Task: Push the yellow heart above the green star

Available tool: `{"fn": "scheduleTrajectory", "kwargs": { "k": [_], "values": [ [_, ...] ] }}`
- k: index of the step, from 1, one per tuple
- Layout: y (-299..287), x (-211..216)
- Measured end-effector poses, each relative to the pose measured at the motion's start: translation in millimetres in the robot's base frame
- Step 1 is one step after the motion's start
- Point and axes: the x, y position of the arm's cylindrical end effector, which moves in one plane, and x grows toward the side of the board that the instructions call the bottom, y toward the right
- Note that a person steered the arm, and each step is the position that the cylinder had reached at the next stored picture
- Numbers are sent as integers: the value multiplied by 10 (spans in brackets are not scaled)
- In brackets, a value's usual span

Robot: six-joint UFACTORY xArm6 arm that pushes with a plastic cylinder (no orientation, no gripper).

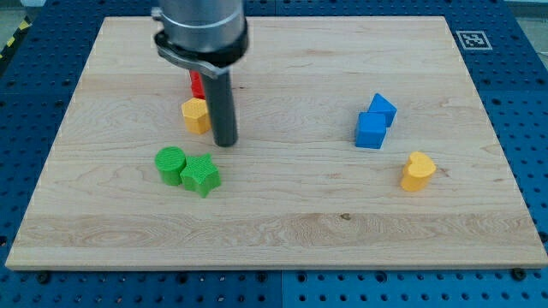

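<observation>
1. The arm ends in a dark rod with no jaws or fingers, so nothing is grasped or clenched; my tip (224, 142) rests on the wooden board (282, 218), just up and to the view's right of the green star (202, 175), apart from it

2. Just beside the rod, on the view's left of it and above the green star, sits a yellow block (196, 115) whose many-sided shape can be made out though the rod overlaps its edge; a red block (196, 84) shows partly behind the arm, further toward the view's top from the star

3. A green cylinder (170, 164) touches the green star on its view's-left side

4. The yellow heart (418, 171) lies well apart from the green star, far toward the view's right and at about the same height in the view; two blue blocks (375, 121) stand together between the star and the heart, higher in the view than both

5. Judged from this layout, the task looks to be at its opening step: the heart appears untouched and the tip is far from it

6. The next move probably calls for carrying the tip round to the view's-right side of the heart, then pushing it leftward and upward to a spot above the star, steering below the blue blocks and stopping short of the yellow block already there

7. The only marking is a black-and-white square tag (470, 39) at the board's corner, far up and right of the star; no readable words or brands show
</observation>
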Motion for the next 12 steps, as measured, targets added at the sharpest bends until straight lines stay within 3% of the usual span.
{"fn": "scheduleTrajectory", "kwargs": {
  "k": [3, 5, 8, 12],
  "values": [
    [1841, 993],
    [2644, 609],
    [2498, 427],
    [2124, 510]
  ]
}}
